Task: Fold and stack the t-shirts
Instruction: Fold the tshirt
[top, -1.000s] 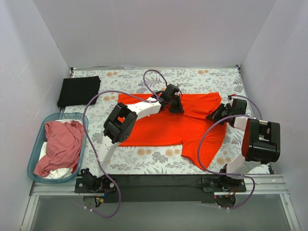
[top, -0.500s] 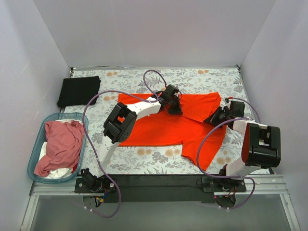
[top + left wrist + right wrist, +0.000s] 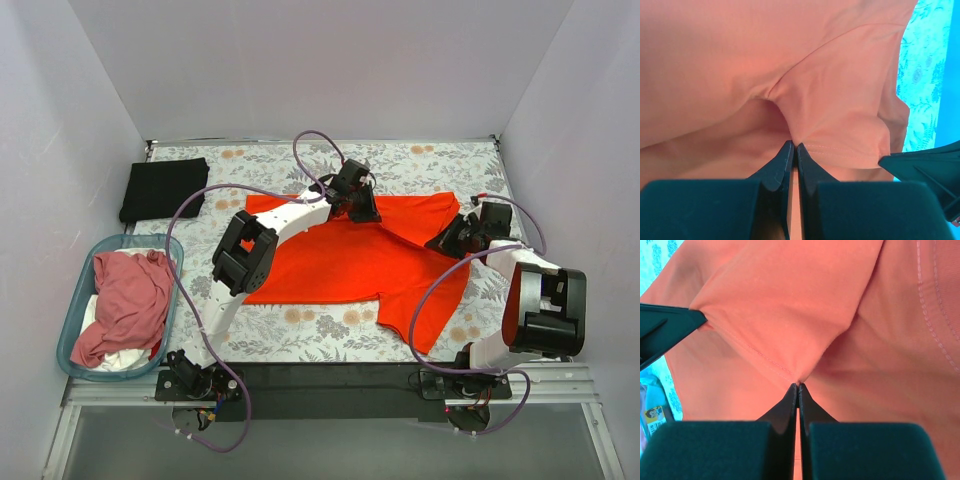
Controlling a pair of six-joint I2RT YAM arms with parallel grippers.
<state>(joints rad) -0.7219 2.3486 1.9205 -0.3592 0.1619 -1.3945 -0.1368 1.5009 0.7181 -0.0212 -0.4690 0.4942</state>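
basket (image 3: 130,243) and black t-shirt (image 3: 165,188), overhead only

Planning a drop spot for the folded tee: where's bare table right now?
Free: far strip of table between black t-shirt and right wall, behind orange t-shirt; near strip between its hem and the arm bases. Crowded: centre, and left edge with basket.
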